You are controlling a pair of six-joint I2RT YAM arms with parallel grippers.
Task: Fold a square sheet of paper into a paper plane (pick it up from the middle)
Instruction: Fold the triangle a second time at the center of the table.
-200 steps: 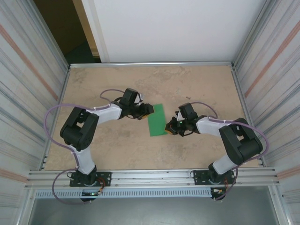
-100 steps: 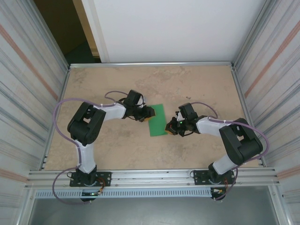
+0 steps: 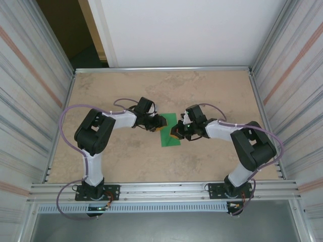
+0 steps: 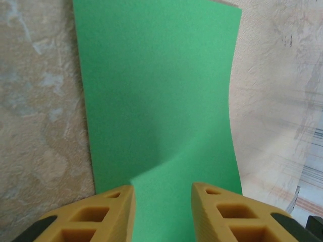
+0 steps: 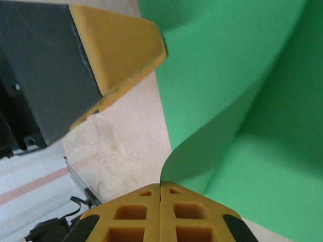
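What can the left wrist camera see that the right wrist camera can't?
Left wrist: the left tool standing open over the paper, with the sheet's far edge. Right wrist: the right tool pinched shut on a curled-up paper edge, and one of the left tool's fingers nearby. Both: green paper on the tan table.

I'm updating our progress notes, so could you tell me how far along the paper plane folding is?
Early stage. The square sheet of paper lies as a narrow rectangle, perhaps already folded in half. In hand: the right claw is shut on one edge, curling it upward, while the left claw, jaws apart, stands over the sheet near the opposite edge. Remaining: no pointed nose or centre ridge yet.
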